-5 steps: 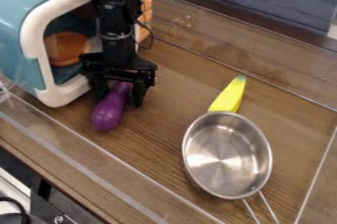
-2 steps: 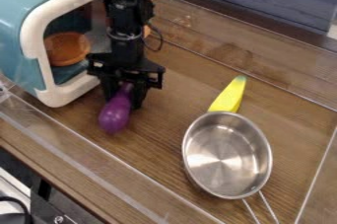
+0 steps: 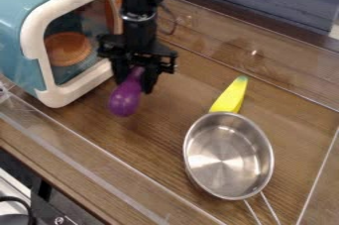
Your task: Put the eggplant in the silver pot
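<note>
A dark brown wooden desk (image 3: 284, 65) with visible grain fills the scene, edged by a clear plastic barrier along its near side and backed by a blue-grey surface at the top right. The black pincer (image 3: 138, 77) hangs from the arm pointing straight down over the left half of the desk, its jaws drawn in tight on the eggplant (image 3: 126, 97), which they grip by its upper end. The eggplant is a small, glossy purple toy with rounded ends, its skin catching a pale highlight; it dangles tilted from the jaws, lower end toward the left, and appears lifted clear of the wood, with a faint shadow beneath. Just to the left stands a teal and white toy microwave (image 3: 34, 31), its door opening showing an orange-brown item inside. Well to the right lies a yellow corn-like toy (image 3: 231, 95), slanted on the desk. Near its lower end sits the silver pot (image 3: 228, 156), a shallow round steel pan with a mirror-bright inside and a thin wire handle running toward the bottom edge, well apart from the eggplant.
</note>
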